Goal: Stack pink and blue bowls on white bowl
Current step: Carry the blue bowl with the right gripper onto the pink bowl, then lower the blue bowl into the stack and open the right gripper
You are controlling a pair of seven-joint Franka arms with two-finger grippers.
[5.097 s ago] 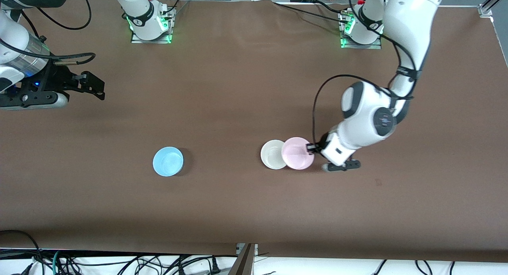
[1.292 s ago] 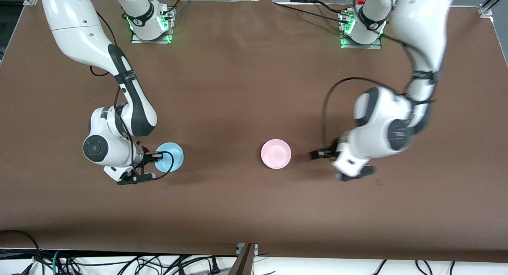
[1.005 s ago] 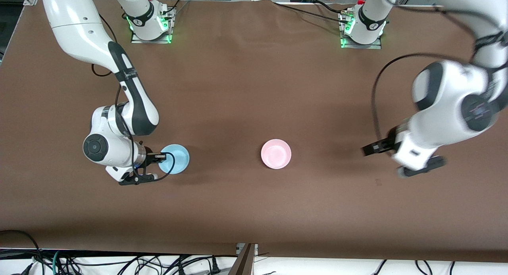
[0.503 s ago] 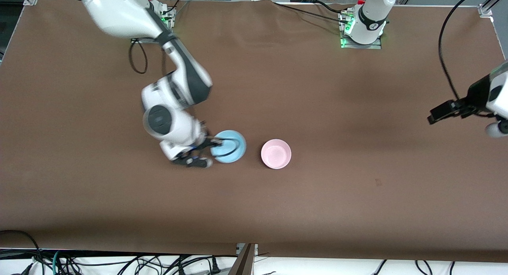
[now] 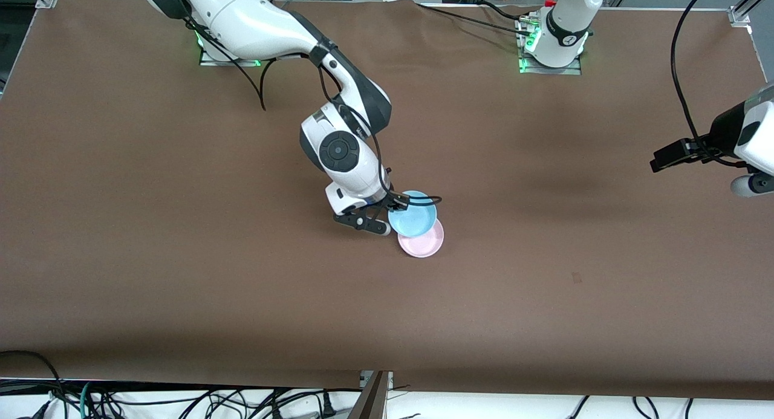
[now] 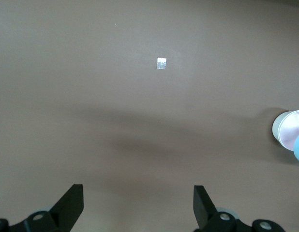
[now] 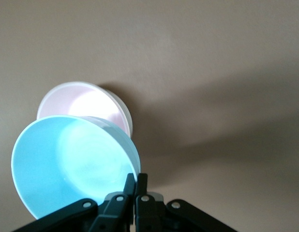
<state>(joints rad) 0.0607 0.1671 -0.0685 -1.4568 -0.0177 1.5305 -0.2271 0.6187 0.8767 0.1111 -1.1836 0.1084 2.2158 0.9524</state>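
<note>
Front view shows a wide table covered in brown cloth (image 5: pixel 181 256), seen from above, with two white robot arms based along its upper edge. The right gripper (image 5: pixel 392 203) is over the middle of the table, pinching the rim of a small, round, shallow, light sky blue plastic bowl (image 5: pixel 413 214). That blue bowl is held in the air, partly over a small, round, shallow, pale pink plastic bowl (image 5: pixel 423 242), which rests in a white bowl and shows past the blue bowl's edge on the side nearer the front camera. The two are not lined up.

From the right wrist view, the right gripper (image 7: pixel 135 188) has its two black fingers (image 7: pixel 142 186) pressed together on the blue bowl's (image 7: pixel 72 166) rim. The pink bowl (image 7: pixel 86 104) sits lower, and a second pale rim shows around its edge (image 7: pixel 124 113); that belongs to the white bowl.

The left gripper (image 5: pixel 665 159) waits in the air at the left arm's end of the table, well apart from the bowls. From the left wrist view its fingers (image 6: pixel 69 208) are spread wide with nothing between them, above bare cloth carrying a small pale square mark (image 6: pixel 161 63).
</note>
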